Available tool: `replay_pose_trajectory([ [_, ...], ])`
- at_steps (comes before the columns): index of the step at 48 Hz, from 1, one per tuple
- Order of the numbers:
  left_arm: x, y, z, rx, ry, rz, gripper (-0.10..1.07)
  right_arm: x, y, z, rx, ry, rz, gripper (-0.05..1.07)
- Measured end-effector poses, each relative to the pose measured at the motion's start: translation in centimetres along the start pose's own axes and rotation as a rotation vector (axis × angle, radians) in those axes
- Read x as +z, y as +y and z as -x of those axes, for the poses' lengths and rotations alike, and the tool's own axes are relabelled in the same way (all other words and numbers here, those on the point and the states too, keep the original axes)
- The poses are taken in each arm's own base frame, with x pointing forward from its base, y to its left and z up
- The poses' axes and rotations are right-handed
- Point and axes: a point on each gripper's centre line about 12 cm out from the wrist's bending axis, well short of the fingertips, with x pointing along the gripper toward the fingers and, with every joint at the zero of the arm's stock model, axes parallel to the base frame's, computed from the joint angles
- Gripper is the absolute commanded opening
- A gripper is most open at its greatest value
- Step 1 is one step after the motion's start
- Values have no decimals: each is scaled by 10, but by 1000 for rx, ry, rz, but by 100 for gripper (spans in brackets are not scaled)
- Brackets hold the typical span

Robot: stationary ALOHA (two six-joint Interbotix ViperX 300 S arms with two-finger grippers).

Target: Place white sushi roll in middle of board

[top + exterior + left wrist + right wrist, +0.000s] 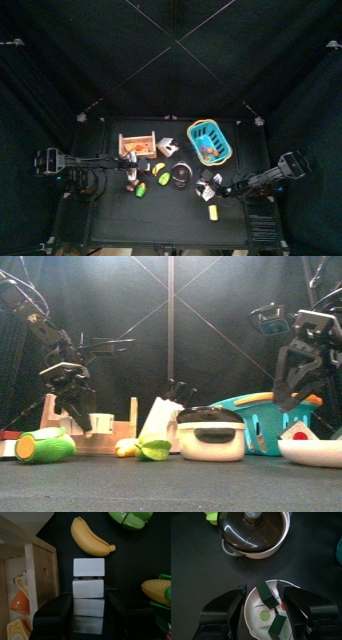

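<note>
The white sushi roll (88, 578) is a row of white blocks held in the air beside the wooden board (35, 569), a rack with upright posts (80, 428). My left gripper (89, 598) holds the roll's near end. Its jaws are closed on either side of the roll, and it is lifted. In the front view the left gripper (67, 384) stands over the board's left part. My right gripper (268, 592) is open above a white plate (256, 607) of dark green rolls at the table's right.
A banana (90, 537), a corn cob (157, 592) and a green pepper (133, 518) lie near the white roll. An orange piece (20, 598) sits on the rack. A lidded pot (254, 532) stands by the plate, with a blue basket (210, 141) behind it.
</note>
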Motion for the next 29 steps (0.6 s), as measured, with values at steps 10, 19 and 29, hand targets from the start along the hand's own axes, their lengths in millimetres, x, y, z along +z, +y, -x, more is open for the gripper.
replay_pose_trajectory([
  [10, 12, -16, 2, -47, -29, 39, 60, 0, 0, 0, -1, 4, -9, 86],
  [19, 35, -42, 10, -146, -80, 188, 59, -2, -2, 0, -7, 16, -22, 86],
  [29, 58, -65, 20, -258, -145, 422, 59, -2, -1, 0, -6, 20, -32, 86],
])
